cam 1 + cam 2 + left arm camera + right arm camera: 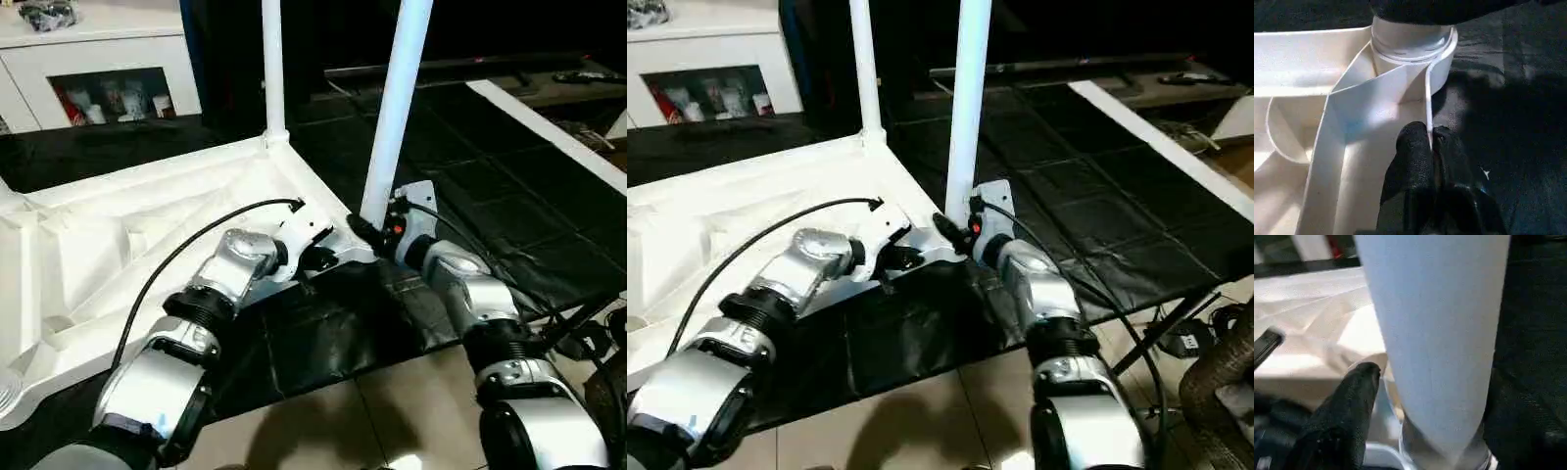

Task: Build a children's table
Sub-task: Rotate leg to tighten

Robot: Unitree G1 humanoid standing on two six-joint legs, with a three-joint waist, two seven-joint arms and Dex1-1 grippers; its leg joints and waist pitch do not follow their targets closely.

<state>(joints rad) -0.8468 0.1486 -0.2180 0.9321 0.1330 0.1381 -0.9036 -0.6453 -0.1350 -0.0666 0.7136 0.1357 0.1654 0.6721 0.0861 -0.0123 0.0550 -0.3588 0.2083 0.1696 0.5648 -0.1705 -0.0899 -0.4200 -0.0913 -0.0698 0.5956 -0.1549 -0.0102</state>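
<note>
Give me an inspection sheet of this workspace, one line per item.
Surface: black mat over pale tile floor.
Job's things: children's table upside down, ribbed underside up; two legs upright at corners.
Clutter: nothing seen on the mat.
Grippers: left gripper shut on the table's frame edge; right gripper at the near leg's base, one finger beside it.
Cables: black cable along left forearm.
Surroundings: white glass-door cabinet behind.
</note>
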